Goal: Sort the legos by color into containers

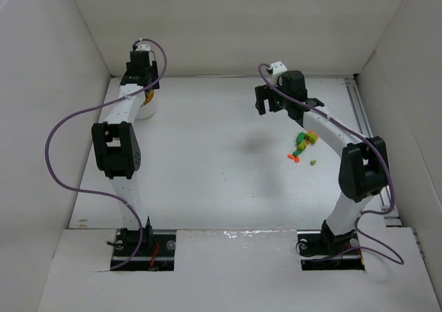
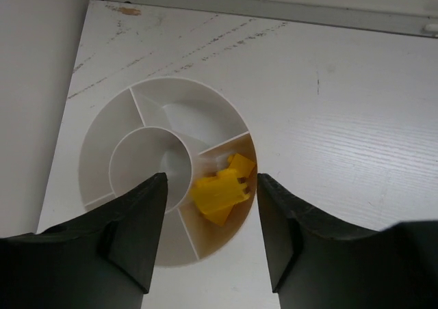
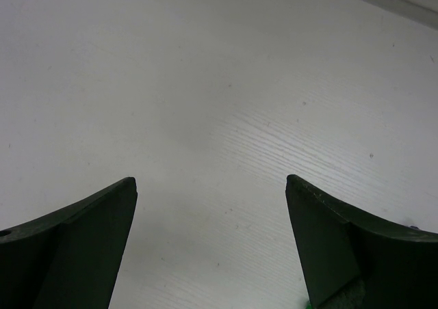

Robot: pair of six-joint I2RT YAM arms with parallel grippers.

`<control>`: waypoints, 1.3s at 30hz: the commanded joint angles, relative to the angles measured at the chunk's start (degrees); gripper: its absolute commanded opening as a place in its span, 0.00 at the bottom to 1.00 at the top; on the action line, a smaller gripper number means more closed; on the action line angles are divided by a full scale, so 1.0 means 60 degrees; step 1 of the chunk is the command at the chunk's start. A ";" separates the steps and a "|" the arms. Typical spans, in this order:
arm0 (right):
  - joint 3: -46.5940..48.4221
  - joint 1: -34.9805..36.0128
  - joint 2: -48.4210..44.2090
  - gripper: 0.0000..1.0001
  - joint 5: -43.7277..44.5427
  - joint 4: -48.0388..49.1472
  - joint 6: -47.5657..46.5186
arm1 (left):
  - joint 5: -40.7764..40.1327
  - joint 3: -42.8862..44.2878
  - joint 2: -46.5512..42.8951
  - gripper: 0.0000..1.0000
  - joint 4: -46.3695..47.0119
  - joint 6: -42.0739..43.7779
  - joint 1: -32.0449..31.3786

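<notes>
Legos (image 1: 302, 145) in green, yellow and orange lie in a loose cluster on the table (image 1: 207, 174) just beside the right arm (image 1: 333, 137), well apart from the white bowl (image 1: 147, 109) in the far left corner. The left gripper (image 2: 211, 180) hangs directly over that bowl with its jaws partly apart and nothing between them, while yellow bricks (image 2: 220, 189) lie in one outer section below. The right gripper (image 3: 211, 182) hovers over the table, jaws spread wide and holding nothing.
</notes>
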 commanded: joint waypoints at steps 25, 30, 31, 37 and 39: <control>-0.1826 -0.3978 -0.2156 0.66 -0.1471 -0.3045 -0.2001 | 0.5509 -0.2096 -0.2780 0.54 0.2042 0.0286 -0.0332; -0.2165 -0.4156 -0.2320 0.60 -0.1572 -0.3498 -0.3613 | 0.5510 -0.1981 -0.2664 0.54 0.2042 0.0198 -0.0332; -0.2165 -0.4156 -0.2145 0.59 -0.1573 -0.3499 -0.3905 | 0.5597 -0.1980 -0.2663 0.54 0.2042 0.0198 -0.0332; -0.1508 -0.4156 -0.1177 0.56 -0.1472 -0.3792 -0.4508 | 0.5921 -0.1789 -0.2474 0.54 0.1837 0.0198 -0.0332; -0.1390 -0.4156 -0.0796 0.55 -0.1355 -0.3792 -0.4597 | 0.6022 -0.1789 -0.2473 0.54 0.1750 0.0286 -0.0332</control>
